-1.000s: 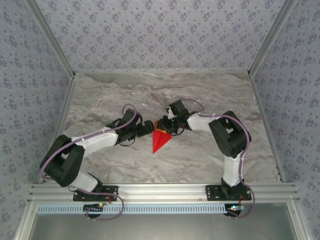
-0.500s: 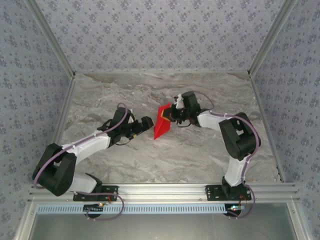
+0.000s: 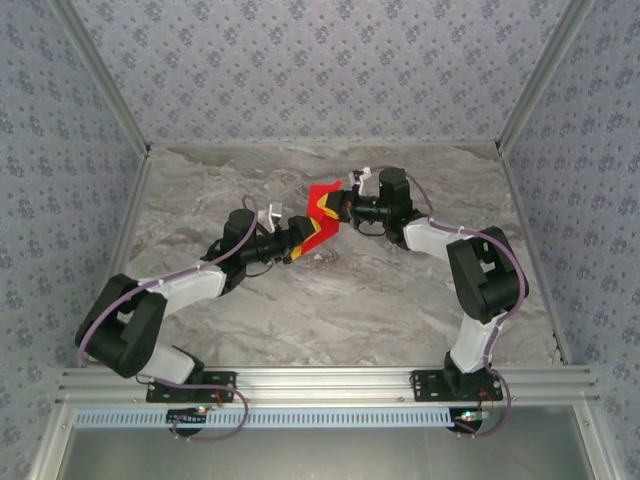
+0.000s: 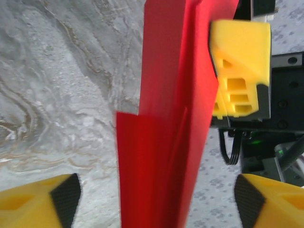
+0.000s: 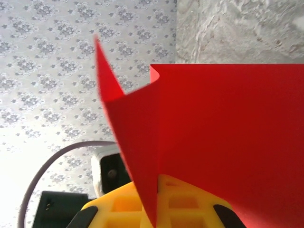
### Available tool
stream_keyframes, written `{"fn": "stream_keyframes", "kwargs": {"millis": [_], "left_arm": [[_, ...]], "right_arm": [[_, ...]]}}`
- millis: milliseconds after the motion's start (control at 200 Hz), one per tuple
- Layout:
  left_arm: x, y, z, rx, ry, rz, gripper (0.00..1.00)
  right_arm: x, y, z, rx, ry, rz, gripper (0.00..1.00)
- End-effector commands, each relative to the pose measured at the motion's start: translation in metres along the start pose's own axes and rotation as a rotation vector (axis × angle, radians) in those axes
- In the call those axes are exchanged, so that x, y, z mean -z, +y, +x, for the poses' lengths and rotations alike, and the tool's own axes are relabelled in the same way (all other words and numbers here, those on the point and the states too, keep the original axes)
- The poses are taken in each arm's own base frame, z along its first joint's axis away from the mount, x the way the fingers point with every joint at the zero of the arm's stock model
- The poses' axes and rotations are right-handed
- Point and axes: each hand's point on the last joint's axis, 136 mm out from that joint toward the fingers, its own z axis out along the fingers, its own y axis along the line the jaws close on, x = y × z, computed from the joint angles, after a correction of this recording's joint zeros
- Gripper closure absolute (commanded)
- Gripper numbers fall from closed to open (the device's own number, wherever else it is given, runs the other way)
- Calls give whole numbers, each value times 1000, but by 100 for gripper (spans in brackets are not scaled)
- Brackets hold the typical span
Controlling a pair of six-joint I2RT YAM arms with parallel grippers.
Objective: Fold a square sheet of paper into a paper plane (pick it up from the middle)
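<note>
**Ana:** Top external view, starting from the left: what is the left hand [image 3: 298, 238] doing?

**Ben:** It is released. The left wrist view puts its yellow fingers [image 4: 57, 199] wide apart, and the red paper [image 4: 161, 142] runs up between them. Neither pad seems to touch it.

**Ana:** And where is the paper itself?

**Ben:** It is lifted clear of the marble worktop [image 3: 400, 310], over the middle, between the two hands. It is partly folded, with layered flaps and one sharp corner standing up.

**Ana:** What about the right hand [image 3: 343, 208]?

**Ben:** That one is clenched on the paper's far edge, and it alone carries the sheet.

**Ana:** How will the paper handle?

**Ben:** It looks very light and thin. It is probably floppy across a single layer and stiffer along the creases. It may sag or twist away from a closing pad, and a hard pinch could leave a stray crease.

**Ana:** So where should the left hand take hold?

**Ben:** Probably on the doubled strip along the fold, near the lower end and well away from the right hand's grip. It should close squarely across the layers.
</note>
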Motion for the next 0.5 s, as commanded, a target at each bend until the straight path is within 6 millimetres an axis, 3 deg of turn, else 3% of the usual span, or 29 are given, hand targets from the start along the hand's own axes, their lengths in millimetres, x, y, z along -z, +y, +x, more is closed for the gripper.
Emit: {"fn": "stream_keyframes", "kwargs": {"millis": [0, 300, 500], "left_arm": [[1, -33, -9, -41, -10, 148, 27], [5, -30, -12, -76, -31, 145, 66], [5, -23, -10, -94, -16, 107, 86]], "right_arm": [[-3, 21, 4, -6, 49, -66, 98], [-4, 9, 12, -34, 92, -40, 97], [-2, -5, 14, -23, 95, 23, 93]]}}
